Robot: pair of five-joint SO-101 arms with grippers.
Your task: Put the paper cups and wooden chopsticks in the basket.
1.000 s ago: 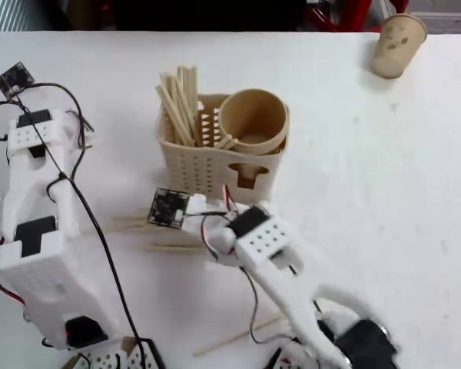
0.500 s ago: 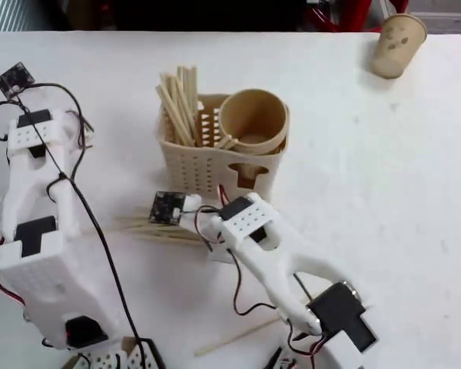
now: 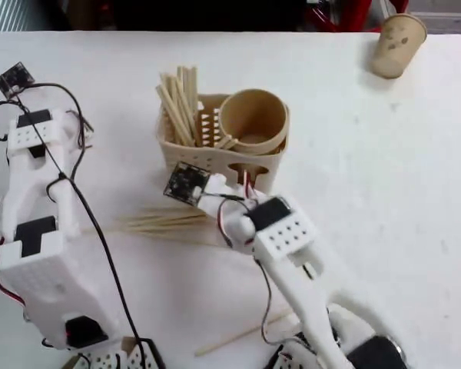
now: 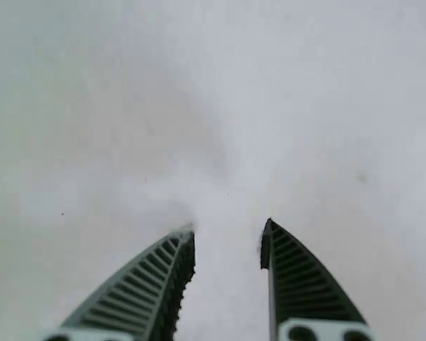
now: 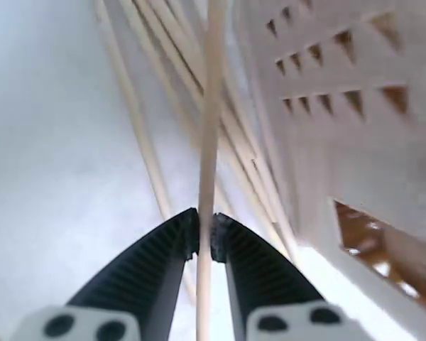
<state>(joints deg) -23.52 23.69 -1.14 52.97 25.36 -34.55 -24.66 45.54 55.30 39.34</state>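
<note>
Chopstick (image 5: 211, 128): pale, thin, straight wood, running ahead from between the tips of your right gripper (image 5: 204, 234).
Grip: jaws closed down to the stick's thickness, pinching it alone.
Risk: such a narrow pinch may let it pivot or slip, and you could snag the basket (image 5: 341, 92) wall just beside it.
Pile (image 3: 161, 223): loose sticks beneath the tips.
Left gripper (image 4: 227, 241): parted, holding nothing.

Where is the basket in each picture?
High view: the basket stands mid-table, toward the far edge.
Right wrist view: its holed white wall rises beside the right gripper, which pinches a wooden chopstick.
Left wrist view: white table past the open left gripper.
Shared landmark: the loose chopsticks lying on the table beside the basket.
</note>
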